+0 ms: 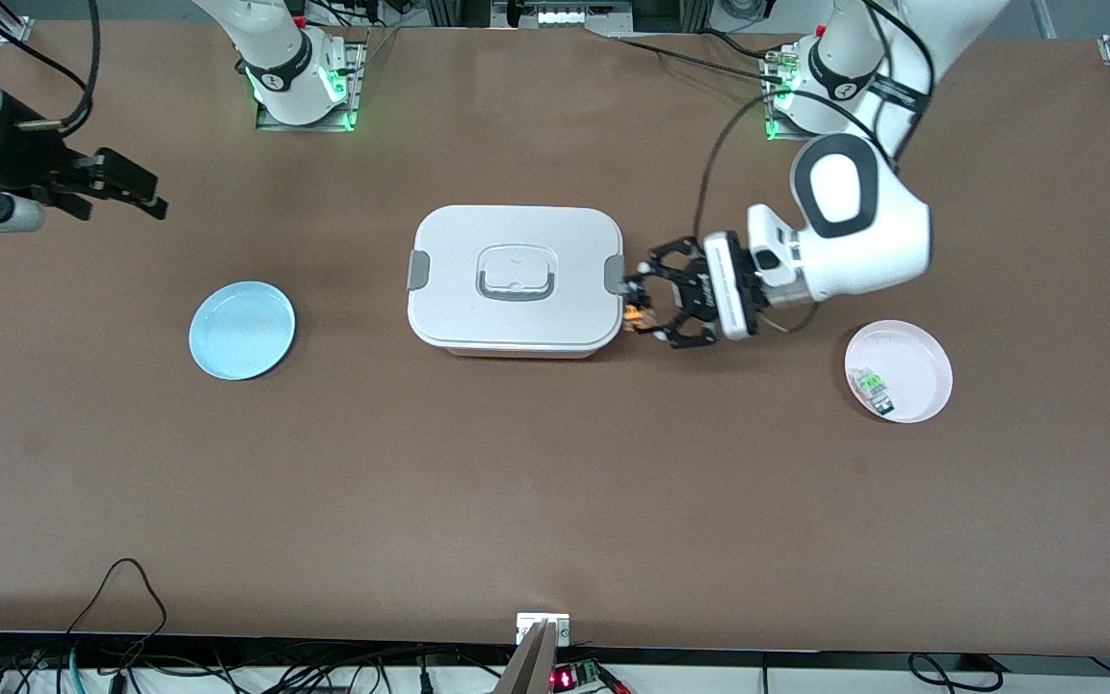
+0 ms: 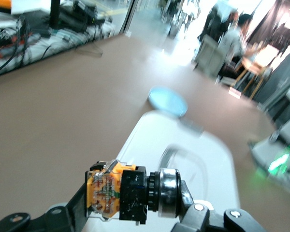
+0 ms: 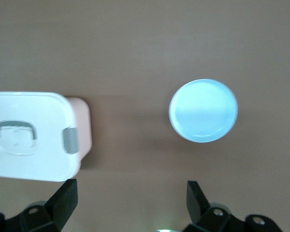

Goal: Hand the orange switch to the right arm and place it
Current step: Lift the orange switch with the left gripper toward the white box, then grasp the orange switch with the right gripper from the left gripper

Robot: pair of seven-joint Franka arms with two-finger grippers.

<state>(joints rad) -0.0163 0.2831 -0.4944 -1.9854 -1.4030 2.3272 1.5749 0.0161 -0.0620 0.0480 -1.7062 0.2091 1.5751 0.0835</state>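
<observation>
left gripper carries the orange switch, handover not yet begun

the left gripper (image 1: 640, 306) is clamped on the orange switch (image 2: 117, 192), holding it in the air just beside the white lidded box (image 1: 515, 280), at that box's end toward the left arm. the right gripper (image 1: 117, 183) hangs with its jaws wide, over the table at the right arm's end, well apart from the switch; the blue plate (image 1: 242, 330) lies near it. judged step: carrying toward the handover. next, the two grippers must meet, the right one closing on a free part of the switch.
</observation>
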